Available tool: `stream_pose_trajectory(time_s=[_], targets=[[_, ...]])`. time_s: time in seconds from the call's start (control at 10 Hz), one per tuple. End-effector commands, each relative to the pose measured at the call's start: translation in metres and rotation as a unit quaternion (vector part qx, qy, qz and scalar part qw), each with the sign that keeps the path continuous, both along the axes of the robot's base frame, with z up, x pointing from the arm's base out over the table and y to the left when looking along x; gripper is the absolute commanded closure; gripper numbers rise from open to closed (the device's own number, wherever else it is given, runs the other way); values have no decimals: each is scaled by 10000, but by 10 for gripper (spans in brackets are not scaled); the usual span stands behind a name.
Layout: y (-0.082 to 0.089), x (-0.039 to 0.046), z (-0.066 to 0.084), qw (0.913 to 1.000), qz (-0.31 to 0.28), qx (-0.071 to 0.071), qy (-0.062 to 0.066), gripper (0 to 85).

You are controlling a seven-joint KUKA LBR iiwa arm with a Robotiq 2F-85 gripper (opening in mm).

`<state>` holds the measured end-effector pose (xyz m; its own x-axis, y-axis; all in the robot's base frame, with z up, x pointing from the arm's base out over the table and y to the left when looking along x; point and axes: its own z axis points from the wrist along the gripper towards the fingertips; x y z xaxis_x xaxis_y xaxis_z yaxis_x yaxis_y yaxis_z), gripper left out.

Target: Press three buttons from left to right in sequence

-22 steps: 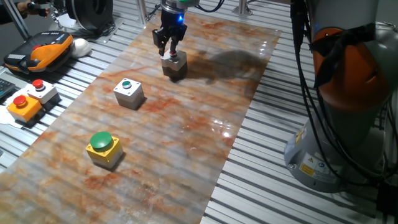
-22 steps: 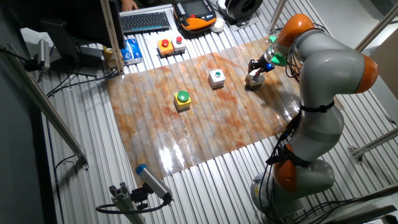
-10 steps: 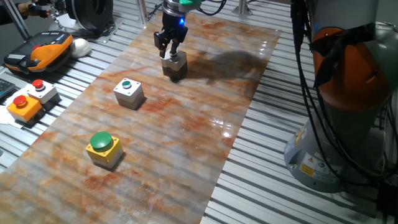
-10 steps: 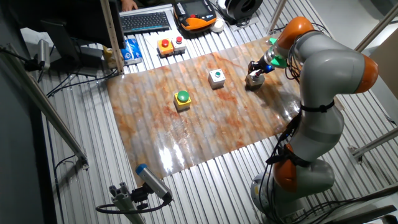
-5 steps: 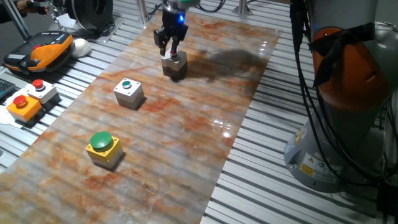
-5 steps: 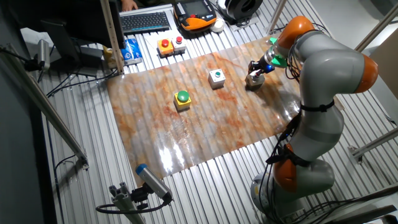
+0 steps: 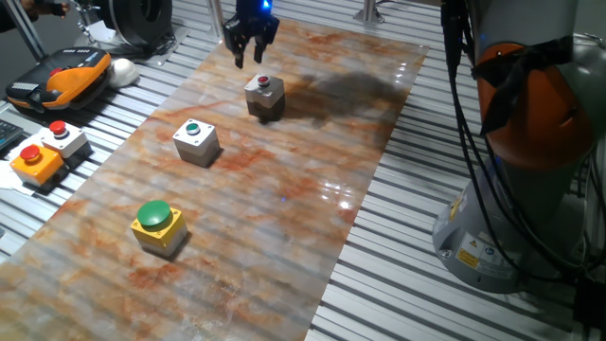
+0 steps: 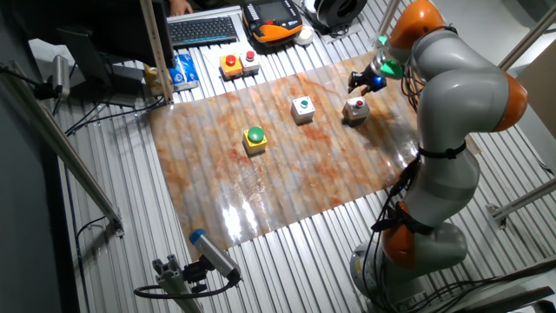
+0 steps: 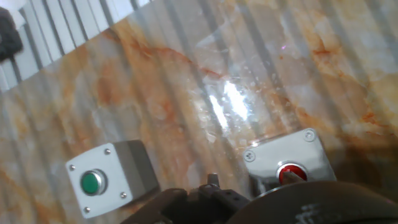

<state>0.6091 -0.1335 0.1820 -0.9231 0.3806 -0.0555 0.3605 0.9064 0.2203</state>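
One fixed view is showing the yellow box with large green dome [image 7: 157, 225] sitting well in from the edges of the marbled board [image 7: 312, 161]. Past it is sitting the box with the green button [image 7: 196, 141], then the box with the red button [image 7: 264, 98]. The arm [image 8: 452, 87] is bending over the far end. The gripper [image 7: 250, 43] is hanging above the red one, touching nothing, fingers a little apart.
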Motion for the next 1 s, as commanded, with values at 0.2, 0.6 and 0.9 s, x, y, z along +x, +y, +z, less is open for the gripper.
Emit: stream_pose_trajectory(time_s=[0.2,0.6,0.9], targets=[[14,-11,45,9999,114,101,37,510],[322,7,149,9998,2,-118,127,680],[624,9,232,9997,-41,-62,240,850]])
